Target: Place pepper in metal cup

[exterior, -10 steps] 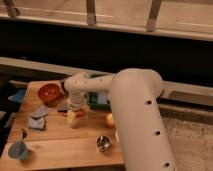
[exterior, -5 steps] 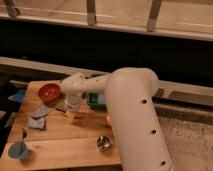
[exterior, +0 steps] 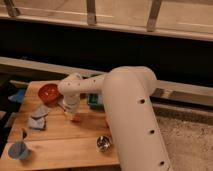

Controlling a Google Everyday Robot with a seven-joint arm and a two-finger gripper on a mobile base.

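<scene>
gripper (exterior: 73, 113) hangs below the wrist, over the table (exterior: 60, 135); its tip is a blur. pepper (exterior: 76, 118) shows only as an orange smear at that tip (held or merely touching: can't tell). green object (exterior: 92, 101), right of the gripper, half hidden behind the arm (exterior: 135, 115). arm's base cut off by the bottom edge.

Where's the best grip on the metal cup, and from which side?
By the rim, from straight above, I'd say: the metal cup stands upright, mouth up, near the front edge of the table, with the arm close beside it crowding a side approach. The gripper is further back, low at the pepper.
</scene>
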